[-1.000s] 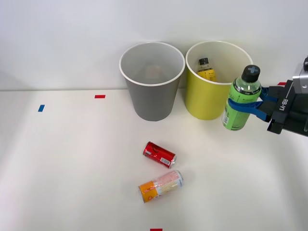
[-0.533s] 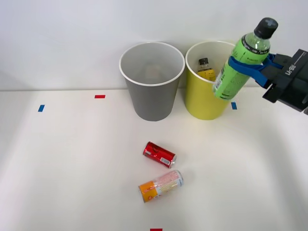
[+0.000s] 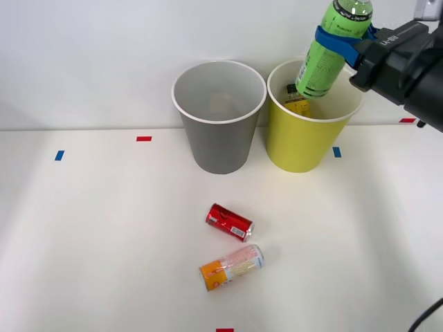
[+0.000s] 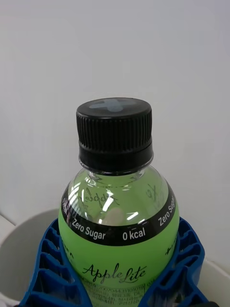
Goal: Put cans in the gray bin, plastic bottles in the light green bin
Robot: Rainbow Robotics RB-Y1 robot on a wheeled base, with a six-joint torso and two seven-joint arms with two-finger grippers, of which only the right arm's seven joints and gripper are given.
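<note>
right gripper [image 3: 340, 40] clamped on green bottle [image 3: 325, 54], tilted above light green bin [image 3: 304, 142]. yellow-labelled bottle [image 3: 296, 98] already binned. gray bin [image 3: 220, 142] at 9 o'clock of it. outstanding: red can [image 3: 229, 222], orange can [image 3: 231, 267], on table [image 3: 104, 235].

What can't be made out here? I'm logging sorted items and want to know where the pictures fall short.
- Green-labelled plastic bottle: front view's top edge cuts its cap; in the wrist view the blue ribbed fingers cover its lower label.
- Small yellow-labelled bottle in the yellow-green plastic bin: bin wall and held bottle hide most of it.
- Gray plastic bin: its bottom is too pale to tell whether anything lies there.
</note>
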